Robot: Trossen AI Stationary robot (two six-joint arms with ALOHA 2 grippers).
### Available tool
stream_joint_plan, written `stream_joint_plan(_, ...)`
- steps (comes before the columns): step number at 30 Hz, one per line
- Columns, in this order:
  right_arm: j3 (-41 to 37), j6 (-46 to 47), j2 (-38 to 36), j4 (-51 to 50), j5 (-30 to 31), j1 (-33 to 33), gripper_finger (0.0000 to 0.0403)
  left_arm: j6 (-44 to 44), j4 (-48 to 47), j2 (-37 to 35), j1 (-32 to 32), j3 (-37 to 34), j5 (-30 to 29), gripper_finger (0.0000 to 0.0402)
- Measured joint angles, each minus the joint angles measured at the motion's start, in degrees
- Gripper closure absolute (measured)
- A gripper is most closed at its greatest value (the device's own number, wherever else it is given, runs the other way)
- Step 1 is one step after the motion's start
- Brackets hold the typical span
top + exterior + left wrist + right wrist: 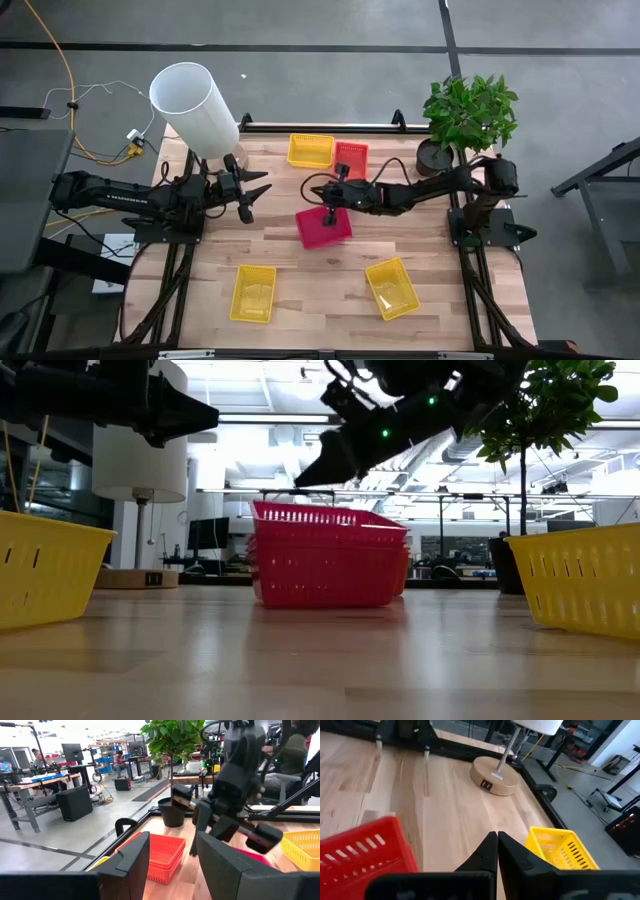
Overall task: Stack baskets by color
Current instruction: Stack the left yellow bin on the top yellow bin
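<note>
Pink-red basket (323, 227) — mesh sides, mid-table; right hand (327, 209) closed, empty, above it — left hand (247, 190) open.

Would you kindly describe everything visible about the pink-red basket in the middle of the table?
The pink-red basket is a shallow rectangular tub of what looks like plastic, with slotted, mesh-like walls and a thin rim. It sits upright and open-side up on the wooden table, turned slightly askew to the edges. From table height it looks like two or more nested baskets, the layered rims showing at its right end. The right gripper, shut, is right over its rim; whether it touches cannot be told.
</note>
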Motion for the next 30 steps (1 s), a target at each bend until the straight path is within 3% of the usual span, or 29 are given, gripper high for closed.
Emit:
stream_joint_plan(6, 0.0, 0.94, -3.63, -4.75, -4.11, 0.0, 0.039, 0.0, 0.0, 0.0, 0.0, 0.0, -0.01, 0.0251)
stream_joint_plan(14, 0.0, 3.58, -5.43, -12.42, -7.29, 0.96, 0.0278, 0.0, -0.22, 0.0, 0.02, 0.0, -1.42, 0.0251)
stream_joint_plan(19, 0.0, 2.15, -7.28, -17.23, -5.25, 4.57, 0.0239, 0.0, -1.73, -0.01, 0.02, 0.0, -1.36, 0.0251)
stream_joint_plan(25, 0.0, 8.63, -13.32, -30.79, -3.49, 8.4, 0.0238, -0.54, -2.6, 0.0, 0.02, 0.0, -0.83, 0.0251)
stream_joint_plan(30, 0.0, 15.75, -16.99, -42.43, 0.35, 11.79, 0.0268, -2.89, -2.6, 0.0, 0.0, 0.0, 1.57, 0.0251)
